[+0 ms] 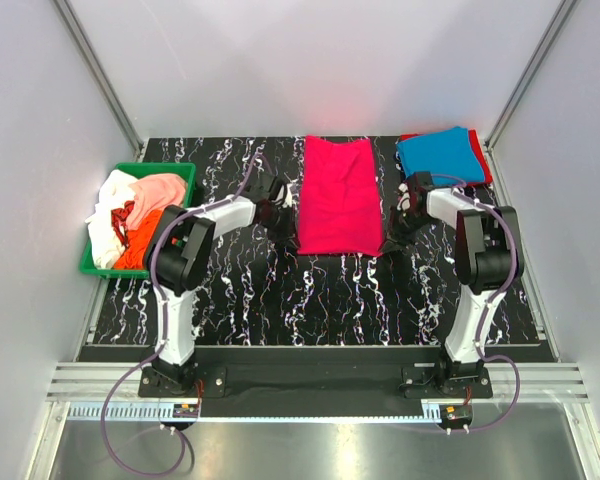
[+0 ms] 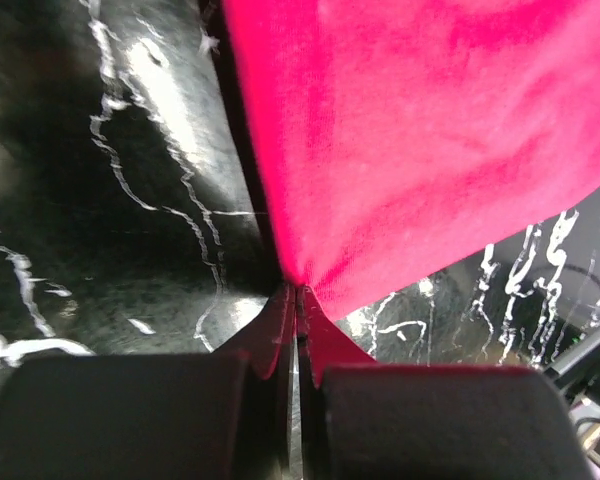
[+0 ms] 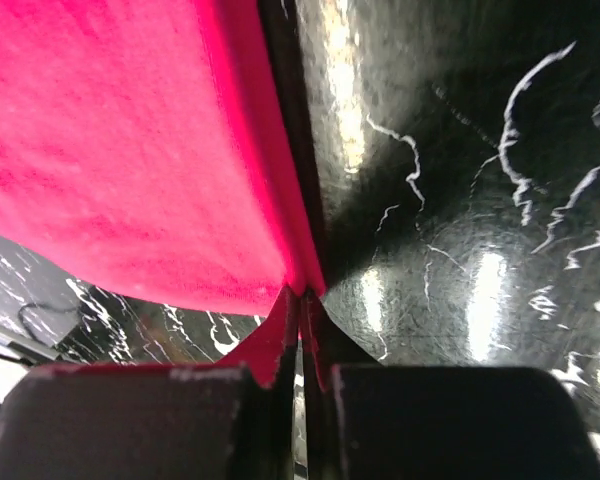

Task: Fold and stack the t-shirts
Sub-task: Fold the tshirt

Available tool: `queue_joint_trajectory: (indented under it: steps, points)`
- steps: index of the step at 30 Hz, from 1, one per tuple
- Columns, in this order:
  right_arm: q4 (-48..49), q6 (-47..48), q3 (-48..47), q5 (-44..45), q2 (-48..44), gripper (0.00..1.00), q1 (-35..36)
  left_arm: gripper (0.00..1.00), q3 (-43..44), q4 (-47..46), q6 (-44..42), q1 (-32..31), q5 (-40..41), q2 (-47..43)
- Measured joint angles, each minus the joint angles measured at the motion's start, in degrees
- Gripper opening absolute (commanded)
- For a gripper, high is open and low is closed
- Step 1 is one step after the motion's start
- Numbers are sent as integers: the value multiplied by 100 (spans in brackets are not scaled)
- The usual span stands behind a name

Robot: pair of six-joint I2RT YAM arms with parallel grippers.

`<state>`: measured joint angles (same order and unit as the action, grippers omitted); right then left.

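Observation:
The magenta-pink t-shirt (image 1: 337, 195) lies as a long folded strip in the middle of the table, its near end held low. My left gripper (image 1: 285, 232) is shut on its near left corner, with the cloth (image 2: 420, 140) pinched at the fingertips. My right gripper (image 1: 390, 238) is shut on its near right corner, where the cloth (image 3: 130, 150) fans out from the tips. A folded blue t-shirt (image 1: 440, 155) lies on a red one (image 1: 482, 160) at the back right. Peach-pink (image 1: 160, 188), white (image 1: 105, 225) and orange (image 1: 140, 250) tees fill the bin.
A green plastic bin (image 1: 95, 262) stands at the table's left edge. The black marbled tabletop (image 1: 320, 300) shows between the arms. White walls close in the sides and back.

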<state>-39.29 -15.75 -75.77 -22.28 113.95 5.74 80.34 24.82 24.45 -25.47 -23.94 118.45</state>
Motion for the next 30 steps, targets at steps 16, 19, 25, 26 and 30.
queue_joint_trajectory:
  steps: [16,19,25,26,30]
  points:
    - [914,-1029,3331,-133,-2789,6,166,14,-2830,-273,393,-616,420,-2420]
    - [901,-1263,3672,-127,-3298,30,170,35,-3335,-155,507,-931,564,-2883]
    - [433,-1412,3484,33,-3930,38,170,44,-3145,420,553,-1067,846,-3571]
    - [358,-1408,3346,59,-3941,39,170,44,-2990,426,531,-1060,887,-3574]
    - [140,-1172,2326,136,-3504,43,170,40,-1875,494,293,-979,909,-3088]
